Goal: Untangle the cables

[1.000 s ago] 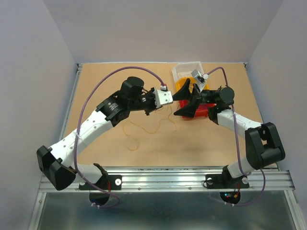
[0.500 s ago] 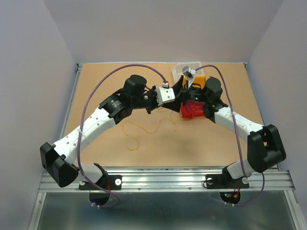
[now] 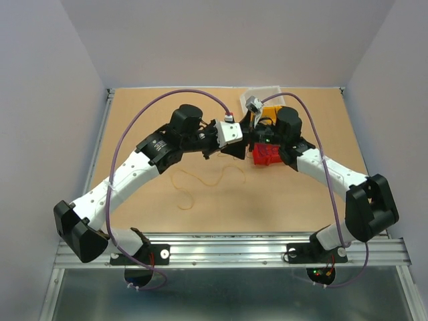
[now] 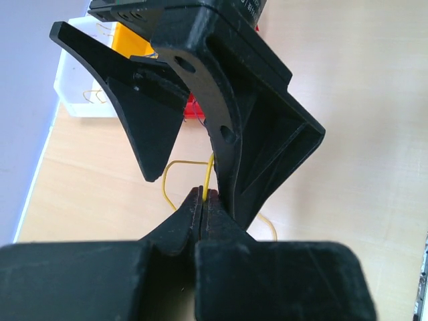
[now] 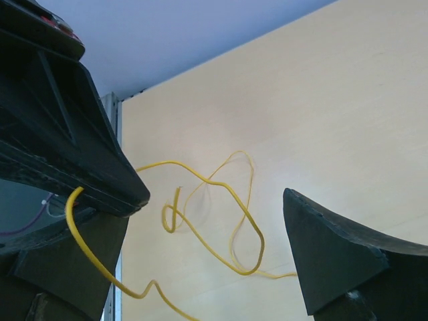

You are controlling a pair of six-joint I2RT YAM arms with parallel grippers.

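Observation:
One thin yellow cable (image 3: 200, 181) lies in loose curls on the tan table, and my left gripper (image 3: 234, 148) holds another. In the left wrist view that gripper (image 4: 203, 195) is shut on the yellow cable (image 4: 208, 170), which stands straight up out of the tips. My right gripper (image 3: 246, 136) is wide open and pushed right up against the left one. Its black fingers (image 4: 144, 114) straddle the held strand. In the right wrist view the yellow cable (image 5: 221, 184) loops between the spread jaws of my right gripper (image 5: 204, 207), touching neither. Purple cables run along both arms.
A red bin (image 3: 269, 154), an orange bin (image 3: 279, 112) and a clear bin (image 3: 262, 95) stand together behind the right gripper. In the left wrist view the clear bin (image 4: 72, 90) holds thin yellow wires. Grey walls ring the table.
My right gripper has shifted a little left and turned beside the left gripper and now straddles the held strand, still open. The left gripper has stayed shut and hardly moved.

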